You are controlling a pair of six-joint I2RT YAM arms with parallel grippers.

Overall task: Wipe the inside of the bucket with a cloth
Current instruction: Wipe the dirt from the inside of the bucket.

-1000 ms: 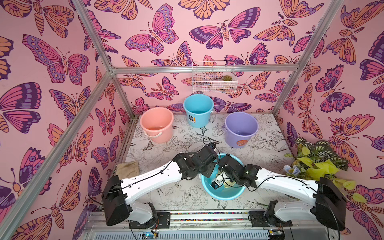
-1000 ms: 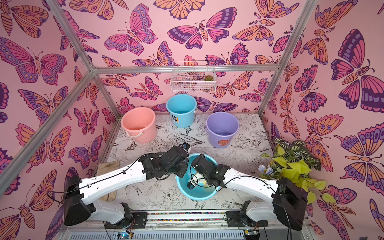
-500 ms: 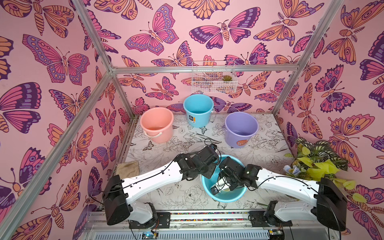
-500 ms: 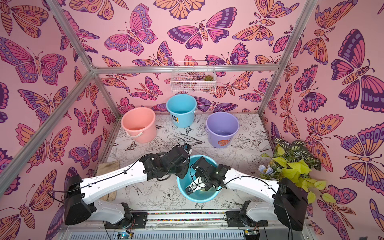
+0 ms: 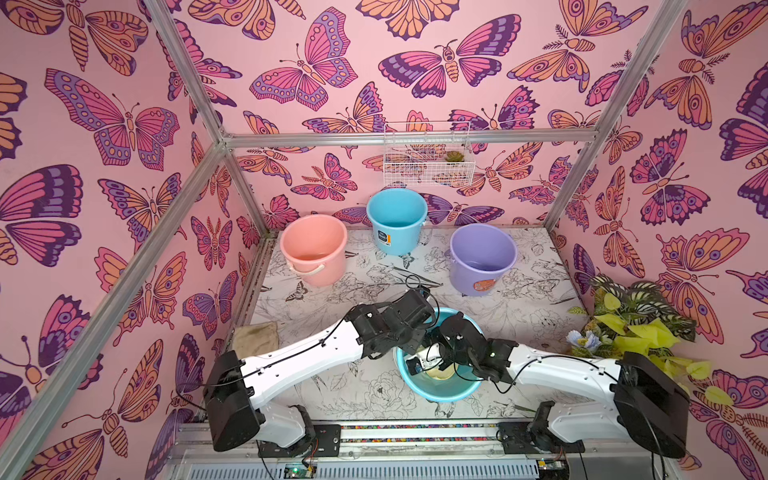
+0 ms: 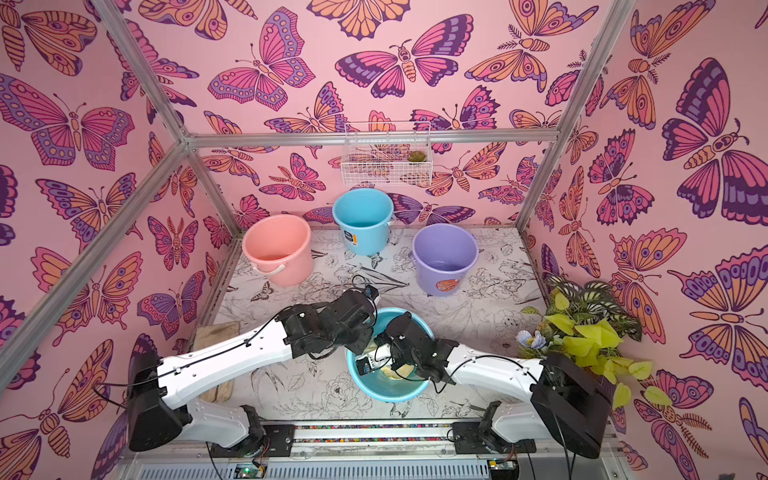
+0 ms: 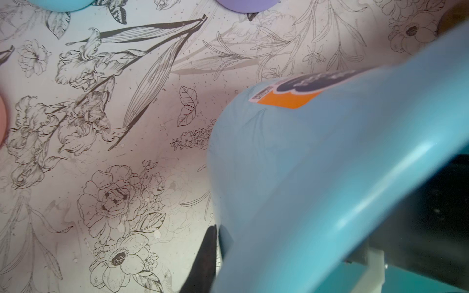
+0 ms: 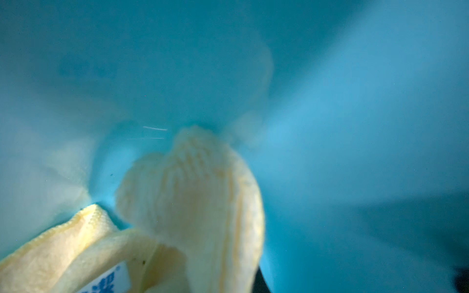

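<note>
Inside the near blue bucket (image 5: 441,394), the right hand (image 5: 433,365) pinches the cloth (image 8: 193,192); the left hand (image 5: 417,338) pinches its rim

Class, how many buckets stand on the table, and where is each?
4. A pink bucket at back left, a blue bucket against the back wall, a purple bucket at back right, a teal bucket at the front between both arms. None appears hidden.

Both top views (nearly identical) look down from high in front over the floral-printed tabletop (image 5: 519,299). Left wrist view: close outside the round teal plastic bucket (image 7: 304,165). Right wrist view: inside it, against the soft pale yellow cloth (image 8: 198,190).
</note>
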